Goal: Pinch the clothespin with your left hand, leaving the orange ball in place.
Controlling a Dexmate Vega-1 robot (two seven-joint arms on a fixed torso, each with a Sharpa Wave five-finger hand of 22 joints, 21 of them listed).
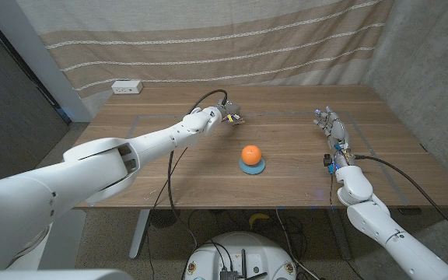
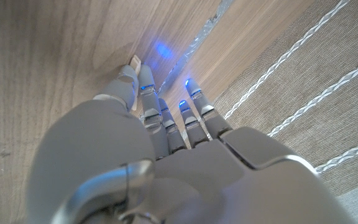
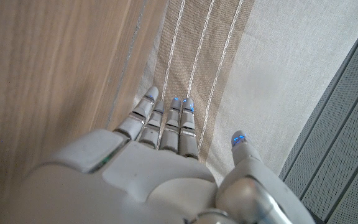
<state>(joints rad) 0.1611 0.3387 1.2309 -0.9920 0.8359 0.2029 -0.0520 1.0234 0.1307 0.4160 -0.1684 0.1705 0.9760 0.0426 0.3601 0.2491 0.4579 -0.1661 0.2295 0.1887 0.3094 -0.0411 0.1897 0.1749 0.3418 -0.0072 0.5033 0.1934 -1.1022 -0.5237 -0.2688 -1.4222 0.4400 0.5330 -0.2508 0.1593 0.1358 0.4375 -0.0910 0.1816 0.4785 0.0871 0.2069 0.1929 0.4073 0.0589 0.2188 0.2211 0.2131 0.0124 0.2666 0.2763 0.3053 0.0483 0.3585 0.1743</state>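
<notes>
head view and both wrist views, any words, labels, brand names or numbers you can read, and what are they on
None can be read in any view.
The white power strip at the table's far edge shows no legible marking; it is too small.
The orange ball and the blue base under it carry no print.
The left robot hand, the clothespin at its fingertips and the right robot hand show no lettering, only small blue lights.

Left hand (image 1: 225, 113) on clothespin (image 1: 238, 119) (far side), orange ball (image 1: 250, 154) nearer on blue base (image 1: 253, 166).
</notes>
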